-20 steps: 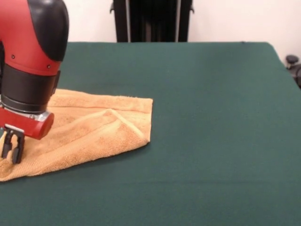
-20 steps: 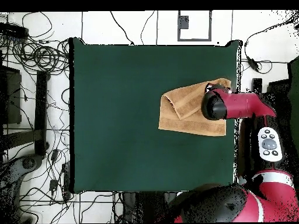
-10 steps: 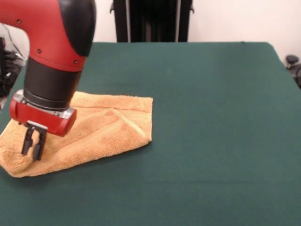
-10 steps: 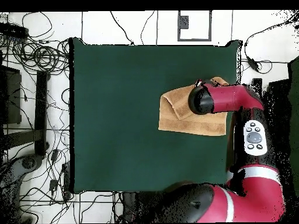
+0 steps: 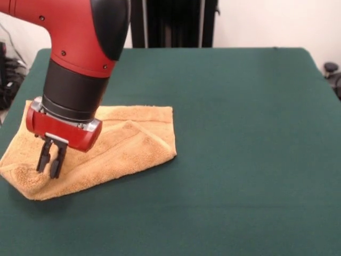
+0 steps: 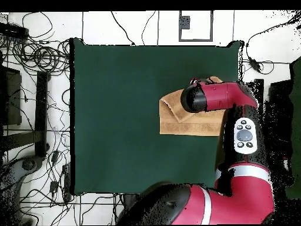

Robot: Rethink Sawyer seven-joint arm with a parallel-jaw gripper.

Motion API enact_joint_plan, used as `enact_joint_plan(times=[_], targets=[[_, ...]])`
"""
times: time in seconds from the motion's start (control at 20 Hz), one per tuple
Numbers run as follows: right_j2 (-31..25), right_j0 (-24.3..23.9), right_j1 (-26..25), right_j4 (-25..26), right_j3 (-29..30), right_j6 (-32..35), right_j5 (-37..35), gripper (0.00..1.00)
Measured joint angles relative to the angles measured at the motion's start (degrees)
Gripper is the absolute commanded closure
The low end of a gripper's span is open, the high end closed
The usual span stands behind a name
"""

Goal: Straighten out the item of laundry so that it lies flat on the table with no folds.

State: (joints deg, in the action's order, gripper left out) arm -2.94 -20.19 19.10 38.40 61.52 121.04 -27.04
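Observation:
The item of laundry (image 5: 133, 144) is a golden-tan towel lying crumpled on the left part of the green table (image 5: 240, 133), with a diagonal fold across its middle and a raised roll at its near-left end. My gripper (image 5: 49, 172) points down at that near-left end, its fingers (image 5: 42, 157) close together and pinching the cloth. Seen from overhead, the towel (image 6: 176, 118) lies near the table's (image 6: 117, 118) right edge, partly covered by the arm's wrist (image 6: 197, 97), which hides the gripper.
The towel's left end reaches the picture's left edge (image 5: 21, 90) in the front view. A black stand (image 5: 173, 24) rises behind the far edge. Overhead, cables (image 6: 35, 59) lie on the floor beside the table.
The arm has moved right in the front view, pulling the towel's left end with it. The towel now sits further onto the table and has bunched up a little.

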Motion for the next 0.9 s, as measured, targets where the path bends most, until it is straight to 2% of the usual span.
enact_joint_plan(times=[0.1, 0.15, 0.9], targets=[[0.6, 0.26, -0.02, -0.43, -0.06, 0.0, 0.0, 1.0], [1.06, 0.32, -0.02, -0.51, -0.07, 0.0, -0.01, 0.0], [3.19, 0.45, -0.19, -4.27, -0.08, 0.0, 0.0, 0.0]])
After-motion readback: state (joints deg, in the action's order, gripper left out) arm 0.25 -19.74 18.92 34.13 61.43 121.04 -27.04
